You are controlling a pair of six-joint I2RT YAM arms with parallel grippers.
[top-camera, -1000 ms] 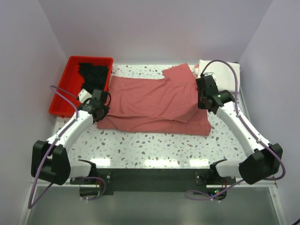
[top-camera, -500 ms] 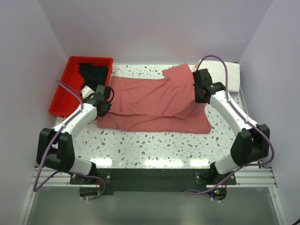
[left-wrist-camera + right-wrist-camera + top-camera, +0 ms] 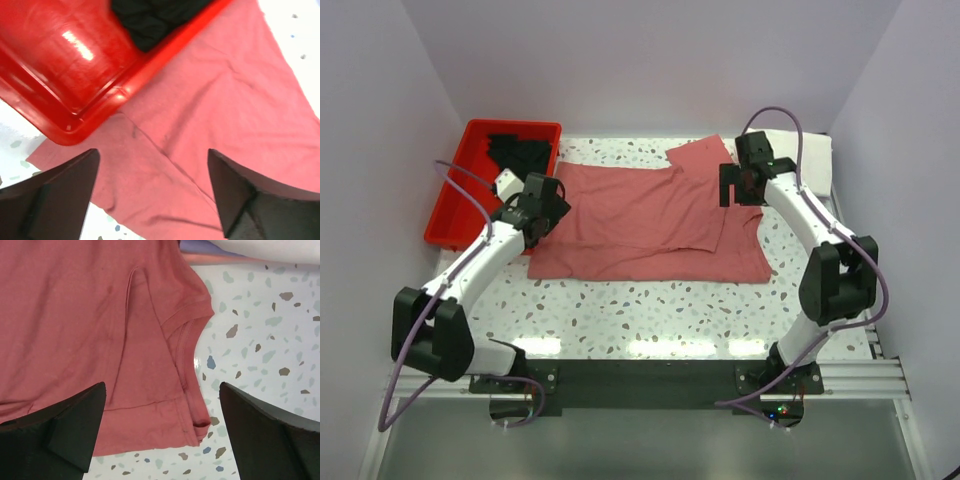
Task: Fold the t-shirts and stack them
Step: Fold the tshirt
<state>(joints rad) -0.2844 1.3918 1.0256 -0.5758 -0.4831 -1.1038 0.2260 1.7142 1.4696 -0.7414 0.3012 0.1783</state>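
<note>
Nearest the arm bases there's a bare strip of speckled table (image 3: 650,310), and just past it the dusty-rose t-shirt (image 3: 650,225) lies flat across the middle, with a folded-over panel on top toward the right and one sleeve poking out at the far side. The left gripper (image 3: 542,207) hangs over the shirt's left edge, and the right gripper (image 3: 738,186) over its far right part. From overhead the jaws are hard to read, but the wrist cameras settle it. On the left, the dark fingers (image 3: 55,192) stand wide apart with only rose cloth below them. On the right, the fingers (image 3: 60,430) are spread just as wide above a sleeve hem and the shirt's side edge, gripping nothing. The left wrist view also shows the shirt running right up to the rounded corner of the red tray (image 3: 75,75); whether the cloth slips under it, I can't tell. At the far left, a black t-shirt (image 3: 520,155) sits bunched in that tray. In the far right corner lies a white t-shirt (image 3: 810,150), and the right wrist camera catches a thin pinkish layer (image 3: 225,259) beneath it that the overhead view doesn't make out.
</note>
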